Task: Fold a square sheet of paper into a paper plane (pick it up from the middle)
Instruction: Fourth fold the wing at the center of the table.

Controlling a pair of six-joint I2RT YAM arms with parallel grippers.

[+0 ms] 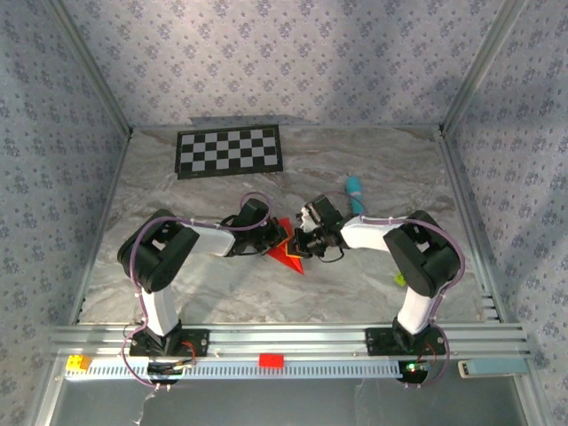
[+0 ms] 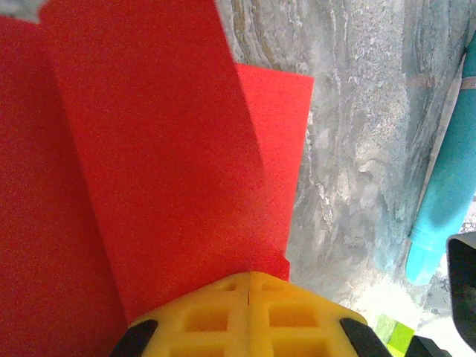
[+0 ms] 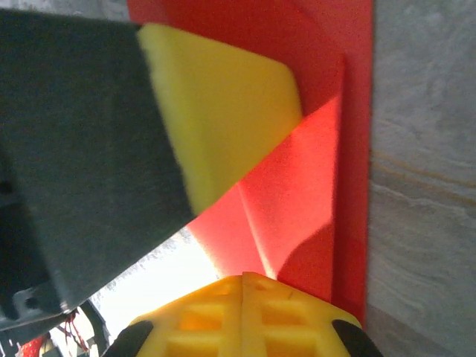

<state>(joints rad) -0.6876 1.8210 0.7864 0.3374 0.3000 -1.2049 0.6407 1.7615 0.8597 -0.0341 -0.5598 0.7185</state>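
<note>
Red paper (image 1: 289, 255): lies folded at mid-table between the two gripper heads, touching both. From above, reads as a pointed wedge, tip toward the near right. From the left wrist, spreads in overlapping layers, a darker flap across a brighter one, straight edges against the marbled table (image 2: 357, 149). From the right wrist, carries a crease running down toward the fingertips.

Left gripper (image 2: 249, 286): closed, yellow fingers (image 2: 208, 320) pressed together with only a thin seam between them. Meets the paper right at the tips; cannot tell whether a layer is nipped in the seam or merely pressed under it. In the right wrist view, reaches in from the left, yellow pad lying over the paper.

Right gripper (image 3: 243, 286): closed too, fingers flush against each other, tips against the lower edge of the folded layers. Same doubt about a pinch.

Teal stick (image 1: 355, 192): rests on the table beyond the right gripper, apart from the paper.

Checkerboard (image 1: 231, 151): lies flat at the far side, well apart from everything else.

Small red block (image 1: 271, 360): sits on the near rail between the arm bases.
</note>
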